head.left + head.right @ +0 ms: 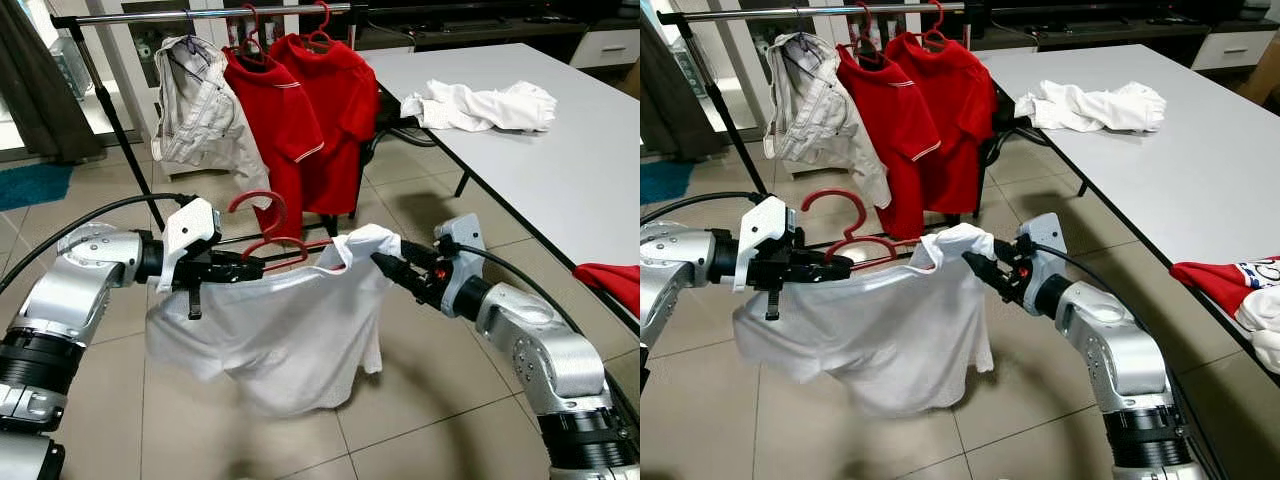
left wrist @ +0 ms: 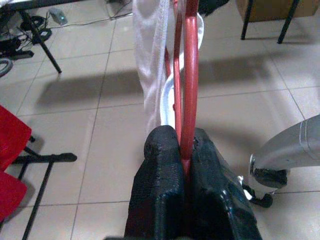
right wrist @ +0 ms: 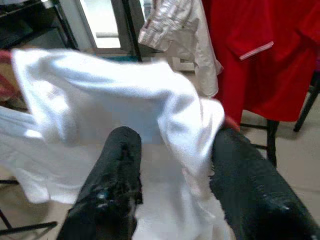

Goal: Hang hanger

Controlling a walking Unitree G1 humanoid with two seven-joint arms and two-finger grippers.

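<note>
Ahead, in the eye view, the left gripper [image 1: 240, 268] clamped the red hanger [image 1: 262, 240], draped with a limp white shirt [image 1: 285, 330], near the far rack [image 1: 200, 14]. Its wrist view showed thin, stiff, probably light plastic, best gripped near the hook. The right gripper's [image 3: 170, 170] fingers stood apart around the cloth.

Home room, tiled floor [image 1: 440, 380], clothes rack [image 1: 200, 15] with hung shirts, white table [image 1: 560, 150], curtain [image 1: 40, 80]
</note>
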